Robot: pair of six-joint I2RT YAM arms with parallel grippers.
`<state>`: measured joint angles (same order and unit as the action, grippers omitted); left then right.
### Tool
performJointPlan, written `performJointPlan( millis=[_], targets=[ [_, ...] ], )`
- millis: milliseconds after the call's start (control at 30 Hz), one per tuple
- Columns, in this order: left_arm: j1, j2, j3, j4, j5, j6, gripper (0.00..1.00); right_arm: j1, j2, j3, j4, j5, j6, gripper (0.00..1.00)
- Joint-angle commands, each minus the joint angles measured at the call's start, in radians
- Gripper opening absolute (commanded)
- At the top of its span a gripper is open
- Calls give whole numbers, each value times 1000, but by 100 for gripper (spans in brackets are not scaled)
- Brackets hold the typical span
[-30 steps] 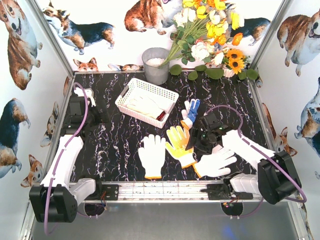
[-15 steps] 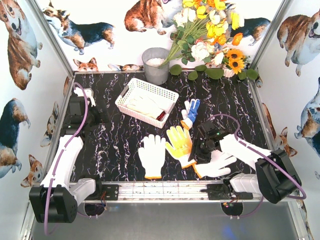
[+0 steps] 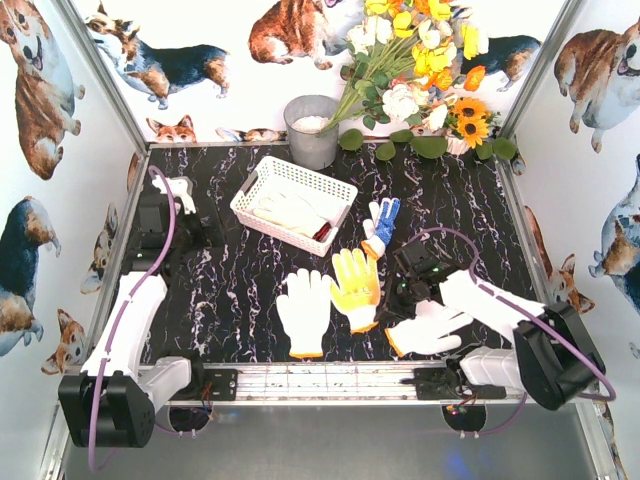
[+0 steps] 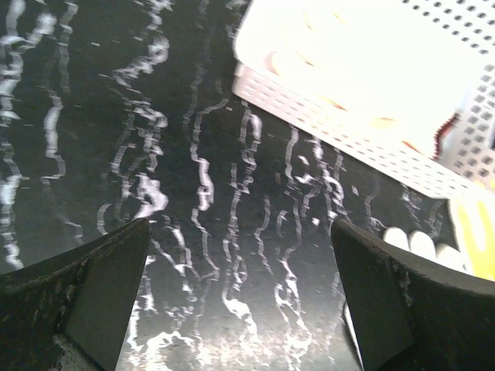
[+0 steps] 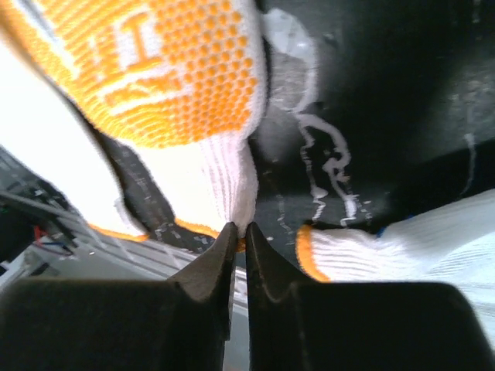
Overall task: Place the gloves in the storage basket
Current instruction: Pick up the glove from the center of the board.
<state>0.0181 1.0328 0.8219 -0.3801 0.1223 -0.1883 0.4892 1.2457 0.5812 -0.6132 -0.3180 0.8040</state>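
Near the table [image 3: 225,290] front, right fingers [image 5: 205,282] clamped the yellow-dotted glove [image 5: 174,73] by its cuff, left fingers [image 4: 100,282] apart; a high lift before crossing to the storage basket [image 3: 275,232] seemed wise

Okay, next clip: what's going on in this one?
Two arms are moving gloves into a basket. The right end effector is shut on the cuff of the yellow glove, which is not yet carried off the table. The left end effector hangs open near the basket, holding nothing. A cream glove is already in the basket. The middle white glove, the right white glove and the blue-palmed glove lie loose.
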Motion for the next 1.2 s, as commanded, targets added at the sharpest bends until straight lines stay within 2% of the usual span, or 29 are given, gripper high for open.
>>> performJointPlan(
  millis=[0, 100, 267, 500, 667, 900, 1100, 1167],
  targets=[
    [-24, -47, -53, 44, 195, -83, 94, 8, -97, 32, 107, -67, 83, 2],
    [-66, -97, -128, 68, 262, -162, 94, 7, -176, 40, 149, -76, 144, 0],
    [-222, -188, -179, 110, 251, -246, 94, 8, -264, 74, 210, -49, 233, 0],
    [-511, -196, -172, 200, 92, -211, 93, 8, -297, 69, 431, 2, 404, 0],
    [-676, -129, -112, 228, -39, -100, 93, 8, -268, 112, 486, 49, 437, 0],
    [-864, 42, 12, 253, -145, 25, 91, 8, -246, 183, 495, 86, 429, 0],
    [-905, 135, 58, 333, -167, 56, 91, 8, -249, 204, 507, 77, 446, 0],
    [-906, 166, 70, 350, -179, 62, 86, 8, -255, 204, 506, 79, 451, 0]
  ],
)
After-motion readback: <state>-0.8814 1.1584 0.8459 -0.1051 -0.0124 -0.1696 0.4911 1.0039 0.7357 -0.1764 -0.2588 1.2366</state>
